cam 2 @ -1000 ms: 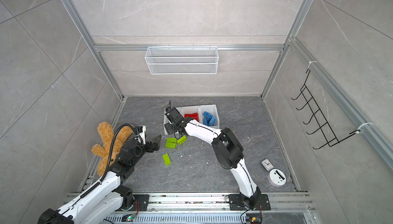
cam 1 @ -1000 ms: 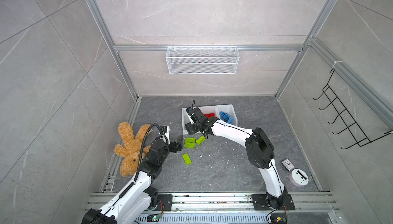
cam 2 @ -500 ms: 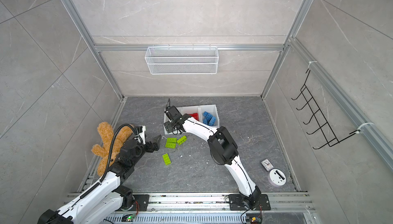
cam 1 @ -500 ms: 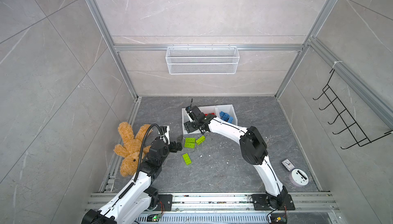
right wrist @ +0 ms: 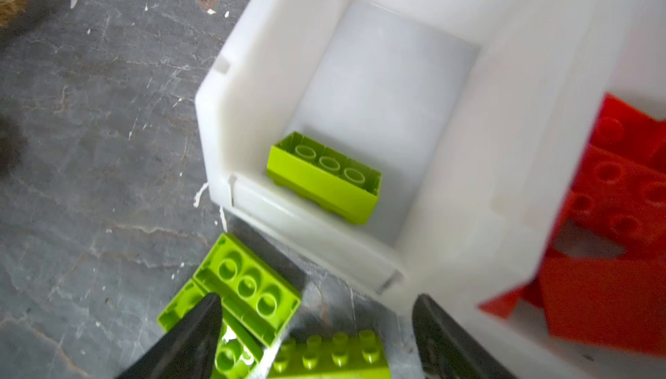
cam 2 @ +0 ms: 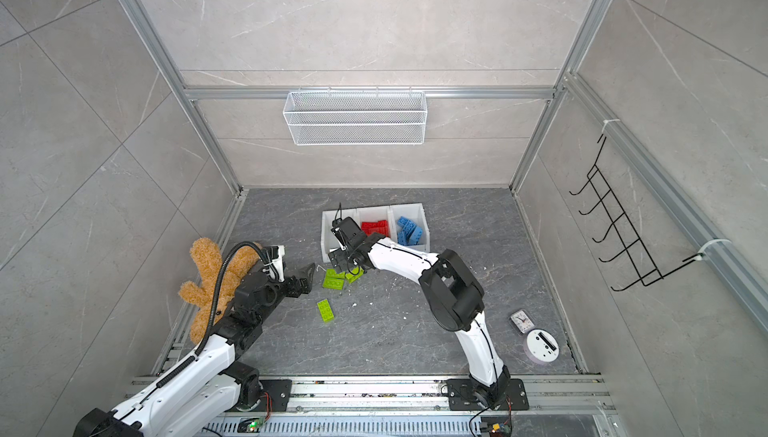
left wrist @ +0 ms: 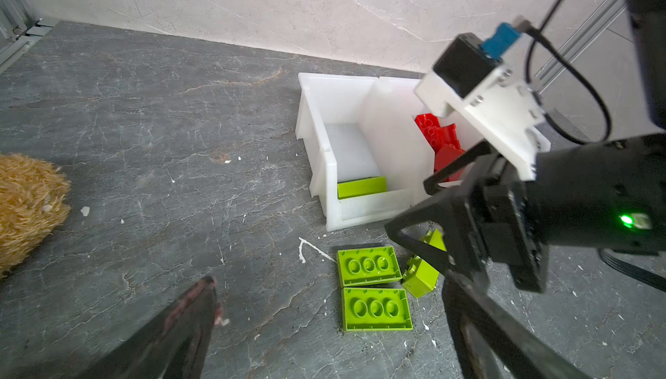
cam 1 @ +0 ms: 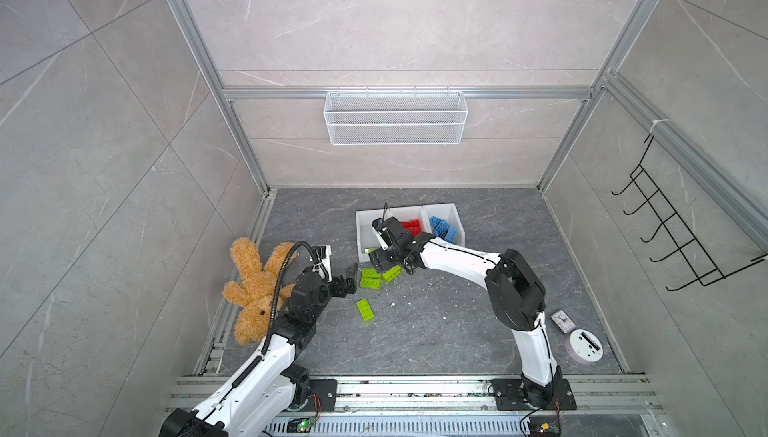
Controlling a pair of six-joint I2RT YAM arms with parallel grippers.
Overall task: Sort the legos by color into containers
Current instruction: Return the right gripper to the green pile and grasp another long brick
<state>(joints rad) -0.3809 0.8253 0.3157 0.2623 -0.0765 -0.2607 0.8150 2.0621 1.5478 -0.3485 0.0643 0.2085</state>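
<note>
A: Right gripper?
B: Jaws spread wide, empty, at the front lip of the leftmost white plastic bin. One lime green studded brick lies inside, upside down.
A: Rest?
B: More lime bricks on the grey floor. Left gripper is beside them, open and empty.

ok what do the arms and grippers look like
The left arm and right arm are white shells with black joints. The left gripper and right gripper are black with tapered pointed fingers. A ribbed black hose loops over the left arm; a green light glows behind the right gripper.
</note>
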